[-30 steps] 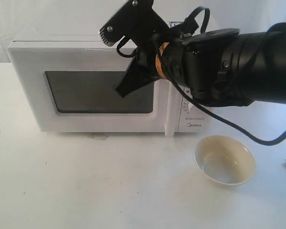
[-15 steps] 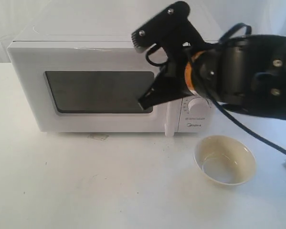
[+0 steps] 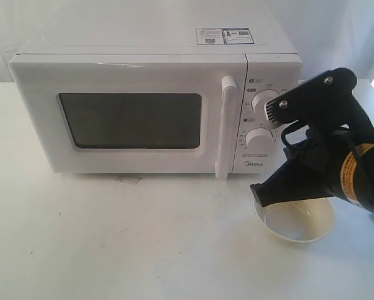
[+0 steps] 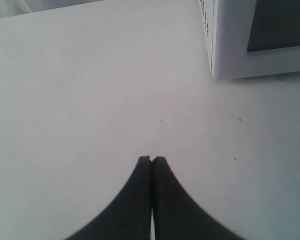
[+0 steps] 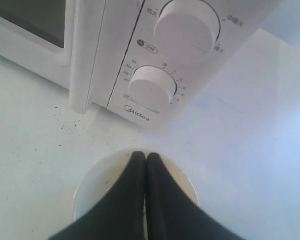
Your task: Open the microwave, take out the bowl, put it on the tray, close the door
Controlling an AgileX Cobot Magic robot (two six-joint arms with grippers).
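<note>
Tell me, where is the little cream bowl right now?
The bowl sits on the table at the exterior view's right, in front of the dials of the microwave, partly behind the right gripper.

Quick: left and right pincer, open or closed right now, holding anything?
Left pincer: closed, holding nothing.
Right pincer: closed, holding nothing, tips near the bowl.

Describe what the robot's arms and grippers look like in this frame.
The right arm is matte black, with an orange-yellow band bearing small print at the wrist and a black cable looping beside it. A black bracket above carries silver screws and a ridged edge. The right gripper and left gripper have plain black tapered fingers.
</note>
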